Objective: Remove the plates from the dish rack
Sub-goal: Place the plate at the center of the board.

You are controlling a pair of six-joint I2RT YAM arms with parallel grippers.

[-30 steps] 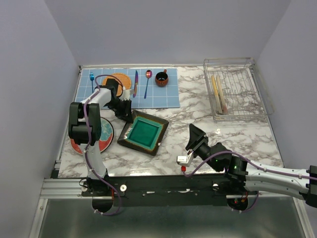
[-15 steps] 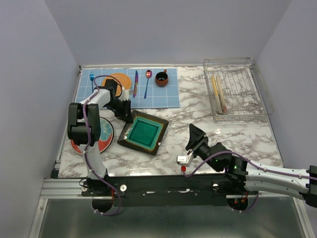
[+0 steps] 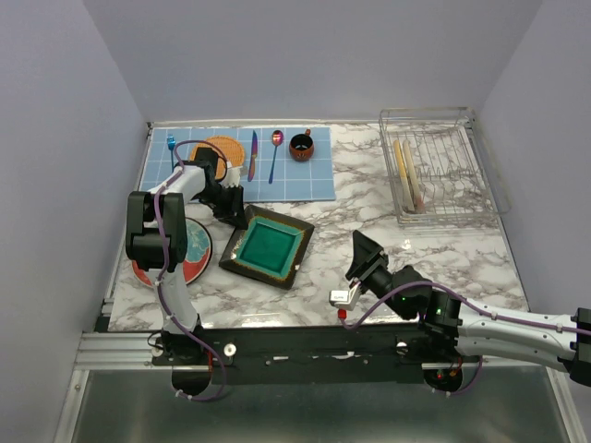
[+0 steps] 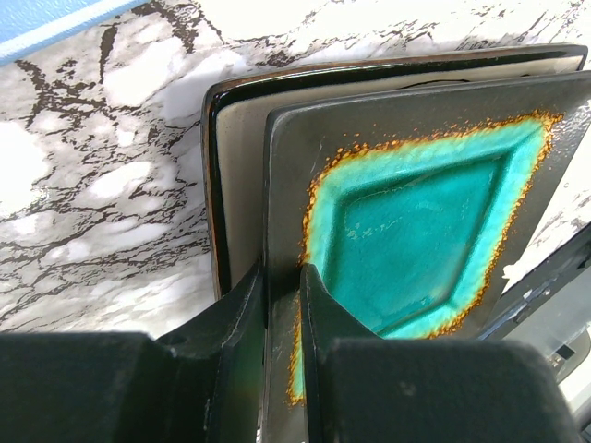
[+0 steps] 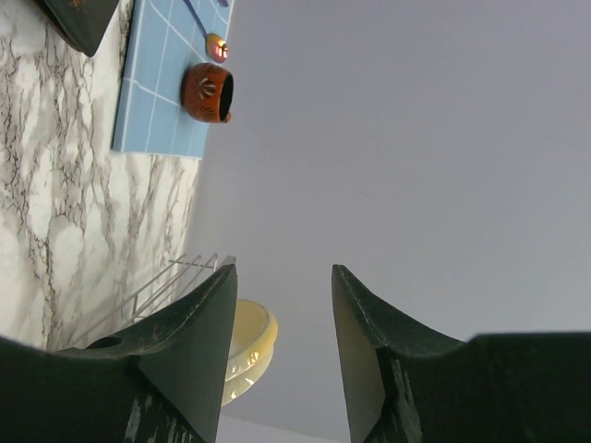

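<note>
walls (image 3: 305,55) close the table (image 3: 369,203) in on the left, far and right sides, and only the near edge, where the arm bases sit, is unwalled. dish rack (image 3: 462,218) sits in the far right corner, its right side near the right wall. bare marble runs through the middle, between the rack and the blue placemat (image 3: 314,180) at far left.

left gripper (image 3: 231,209) is pinched onto the rim of the square dark plate (image 3: 270,245) with the teal centre, one finger above the rim and one below, as the left wrist view shows (image 4: 282,269). that plate lies left of centre, overlapping a second square plate (image 4: 242,175), cream with a dark rim, whose edge sticks out on the far side. round red plate (image 3: 196,263) lies flat near the left edge, partly hidden under the left arm.

right gripper (image 3: 362,247) hangs over the near middle of the table, tilted up toward the far wall, with its jaws apart and nothing between them (image 5: 282,272).

counts: three plates out on the table and two upright plates (image 3: 399,168) in the left part of the rack, close together. on the placemat are one orange woven disc (image 3: 225,146), one blue fork (image 3: 171,150), one knife (image 3: 253,155), one spoon (image 3: 275,153) and one brown cup (image 3: 301,146).
</note>
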